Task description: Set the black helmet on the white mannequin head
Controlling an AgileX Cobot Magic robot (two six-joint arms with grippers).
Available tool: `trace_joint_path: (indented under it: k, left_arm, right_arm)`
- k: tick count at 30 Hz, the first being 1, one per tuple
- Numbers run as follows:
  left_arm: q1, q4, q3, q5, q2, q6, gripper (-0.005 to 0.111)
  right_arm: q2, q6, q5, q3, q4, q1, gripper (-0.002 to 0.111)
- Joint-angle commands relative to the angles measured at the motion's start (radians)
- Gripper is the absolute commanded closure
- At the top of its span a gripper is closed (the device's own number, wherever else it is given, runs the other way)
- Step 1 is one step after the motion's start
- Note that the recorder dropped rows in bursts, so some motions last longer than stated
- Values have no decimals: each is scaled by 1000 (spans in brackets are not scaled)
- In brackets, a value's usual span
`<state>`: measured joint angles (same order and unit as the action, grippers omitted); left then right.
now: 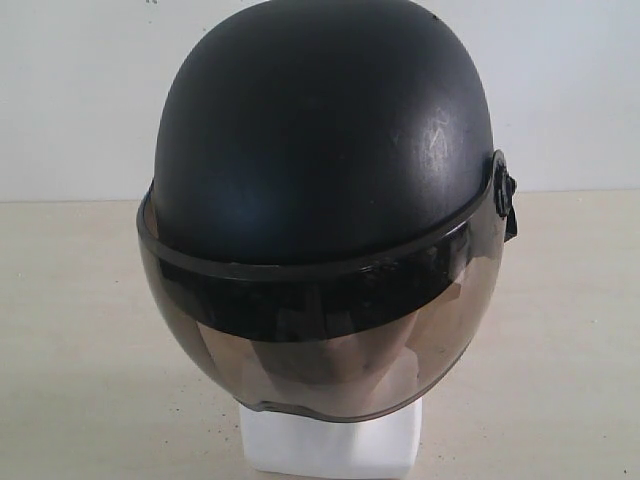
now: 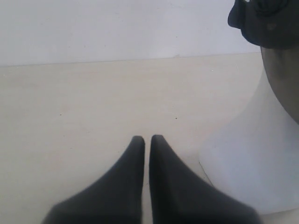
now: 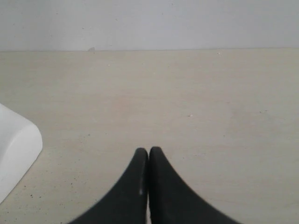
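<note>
The black helmet [image 1: 320,140] sits on the white mannequin head, its smoky visor [image 1: 320,330] down over the face. Of the head, only the blocky neck base [image 1: 330,445] shows below the visor in the exterior view. The left wrist view catches the helmet's edge [image 2: 266,23] and the white neck [image 2: 252,163] off to one side of my left gripper [image 2: 147,138], which is shut with nothing between its fingers. My right gripper [image 3: 148,150] is shut and empty over bare table, with a corner of the white base [image 3: 16,149] at the frame's edge. Neither gripper shows in the exterior view.
A pale beige tabletop [image 1: 80,330] spreads around the head, and a plain white wall [image 1: 70,90] stands behind it. The table's far edge meets the wall [image 3: 187,49] in the right wrist view.
</note>
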<state>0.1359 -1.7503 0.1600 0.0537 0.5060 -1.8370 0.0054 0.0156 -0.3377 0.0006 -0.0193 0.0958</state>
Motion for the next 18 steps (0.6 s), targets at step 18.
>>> trace_joint_path:
  k: [18]
  left_arm:
    - [2, 6, -1, 0, -3, -4, 102]
  right_arm:
    - [-5, 4, -3, -1, 19, -44, 108]
